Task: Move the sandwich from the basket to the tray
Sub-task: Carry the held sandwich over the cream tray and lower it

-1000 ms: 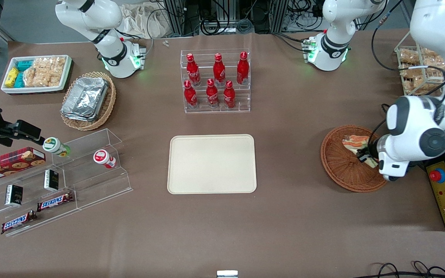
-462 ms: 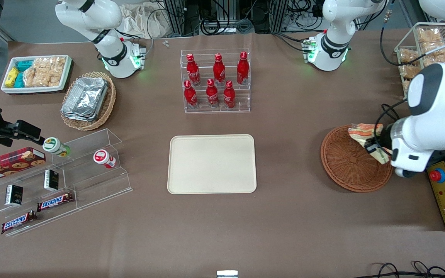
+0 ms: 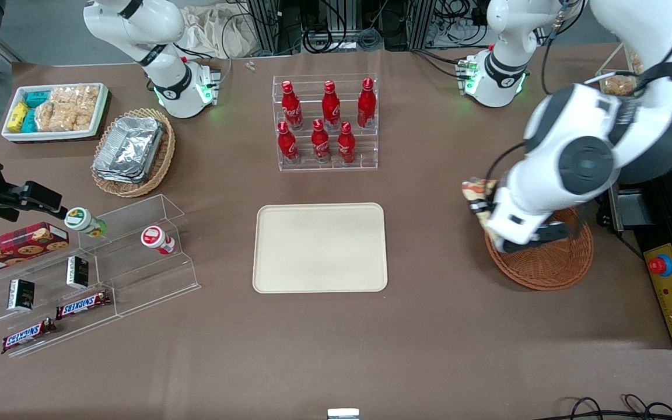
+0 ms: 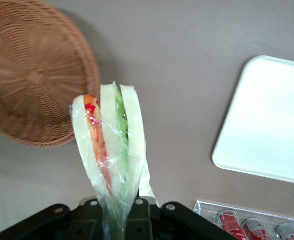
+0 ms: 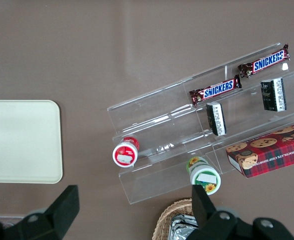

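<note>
Gripper: the left arm's gripper [image 4: 117,220] is clamped on the wrapped base of the sandwich, fingers narrow around it; in the front view it [image 3: 479,205] hangs in the air at the basket's 10 o'clock edge, on the tray's side.
Sandwich: the sandwich [image 4: 110,150] is lifted clear of the basket, held upright in the claw, its orange, red and green layers showing edge-on through the clear wrap; from the front only a patch of it [image 3: 475,190] shows beside the arm's wrist.
Basket: the reddish-brown basket [image 3: 552,265] sits toward the working arm's end of the table, partly covered by the arm; the wrist camera shows nothing inside it [image 4: 31,75].
Tray: the cream tray [image 3: 319,247] lies flat at mid-table, bare, well apart from the basket, at about 9 o'clock from it.
Bottle rack: 6 red bottles [image 3: 324,122] stand in a clear rack, at 12 o'clock from the tray and farther from the front camera.
</note>
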{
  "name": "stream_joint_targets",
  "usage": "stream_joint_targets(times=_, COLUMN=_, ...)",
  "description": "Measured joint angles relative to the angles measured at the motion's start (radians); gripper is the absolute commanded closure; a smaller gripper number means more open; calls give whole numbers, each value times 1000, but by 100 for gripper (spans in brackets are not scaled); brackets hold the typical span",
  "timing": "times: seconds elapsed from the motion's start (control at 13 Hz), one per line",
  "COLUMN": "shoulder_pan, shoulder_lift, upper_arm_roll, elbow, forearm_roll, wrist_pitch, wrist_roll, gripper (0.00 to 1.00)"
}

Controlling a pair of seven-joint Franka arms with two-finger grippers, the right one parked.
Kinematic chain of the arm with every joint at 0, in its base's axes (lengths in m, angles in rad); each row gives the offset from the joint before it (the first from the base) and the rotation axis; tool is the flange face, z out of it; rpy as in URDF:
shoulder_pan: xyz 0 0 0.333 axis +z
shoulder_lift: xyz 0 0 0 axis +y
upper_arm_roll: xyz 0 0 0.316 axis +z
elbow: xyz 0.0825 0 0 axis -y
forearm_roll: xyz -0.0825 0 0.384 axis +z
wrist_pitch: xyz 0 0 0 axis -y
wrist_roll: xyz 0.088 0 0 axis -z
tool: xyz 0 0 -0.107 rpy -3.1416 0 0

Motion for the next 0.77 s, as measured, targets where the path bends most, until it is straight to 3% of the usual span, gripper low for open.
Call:
stream_joint_targets(times=0.23, shoulder_pan=-109, shoulder_lift=69, upper_arm_roll=-28, elbow=-27, forearm_roll=44, wrist_pitch=141, wrist_roll=-29, gripper=91)
stream_joint_targets(times=0.46, shoulder_pan=-226, shoulder_lift=182, upper_arm_roll=-29, elbow=-29, forearm_roll=194, wrist_pitch=289, wrist_roll=-139, gripper=92)
stream_joint_targets(times=0.77, shoulder_pan=-274, shoulder_lift=327, upper_arm_roll=-29, elbow=-25, forearm_roll=288, wrist_pitch=414, wrist_roll=-164, gripper=92)
